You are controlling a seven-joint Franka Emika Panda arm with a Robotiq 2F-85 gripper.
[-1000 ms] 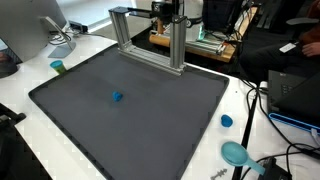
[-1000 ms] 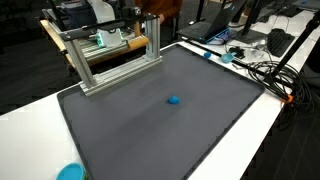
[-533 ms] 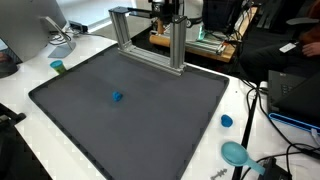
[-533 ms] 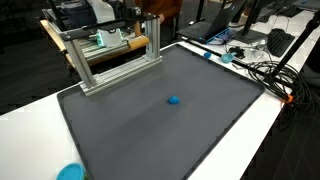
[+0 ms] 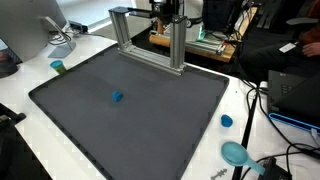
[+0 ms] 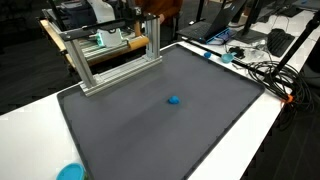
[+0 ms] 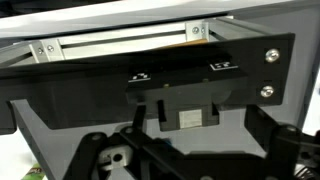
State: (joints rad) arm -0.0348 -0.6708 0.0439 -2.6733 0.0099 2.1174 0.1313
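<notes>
From the left in an exterior view, we saw a monitor (image 5: 45, 30) and a small green cup (image 5: 58, 67) on the white table (image 5: 25, 90). Next came the dark mat (image 5: 150, 130) that covered most of the table, with a small blue piece (image 5: 117, 97) lying alone left of its middle. The aluminium frame (image 5: 150, 35) stood at the mat's far edge, and the gripper (image 7: 190, 165) hung close by it, its jaws spread wide and holding nothing in the wrist view. Further right lay a blue cap (image 5: 227, 121), a teal dish (image 5: 236, 152) and loose cables (image 5: 262, 100), with cluttered benches behind.
</notes>
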